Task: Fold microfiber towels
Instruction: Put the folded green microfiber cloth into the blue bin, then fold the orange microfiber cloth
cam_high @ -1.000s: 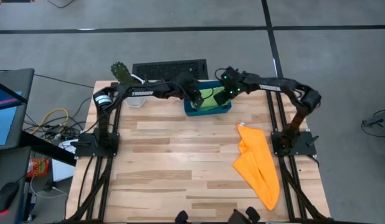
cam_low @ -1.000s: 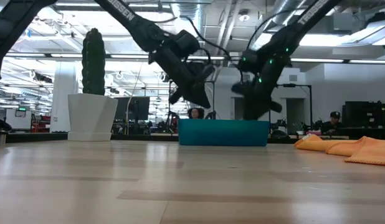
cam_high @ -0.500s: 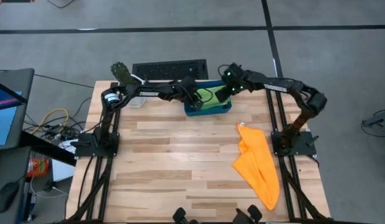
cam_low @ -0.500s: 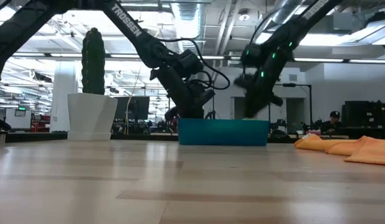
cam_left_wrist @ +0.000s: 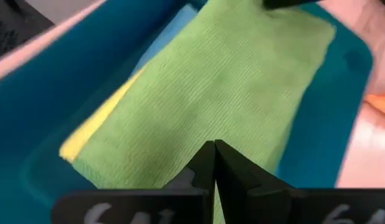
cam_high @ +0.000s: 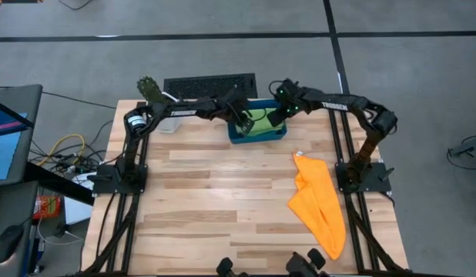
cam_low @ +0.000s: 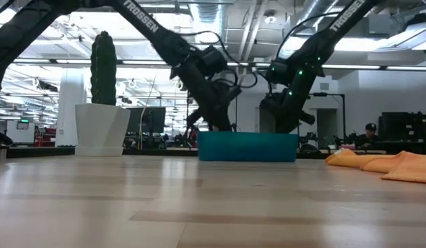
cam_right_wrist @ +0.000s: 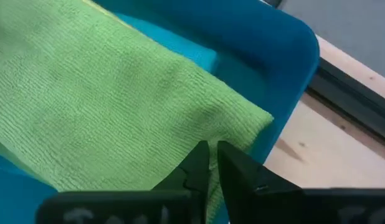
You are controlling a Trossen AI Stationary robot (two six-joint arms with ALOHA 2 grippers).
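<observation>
Wooden bench (cam_high: pixel 222 200), blue tray (cam_high: pixel 257 135) at back: my left end effector (cam_left_wrist: pixel 214 155) pressed together, right end effector (cam_right_wrist: pixel 212 158) nearly closed, both over green towel (cam_left_wrist: pixel 223 93).

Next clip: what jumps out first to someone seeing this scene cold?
Both arms reach into the blue tray at the table's far edge, the left gripper and right gripper low over the green towel that tops the stack inside. The orange towel lies crumpled near the table's right side.
</observation>
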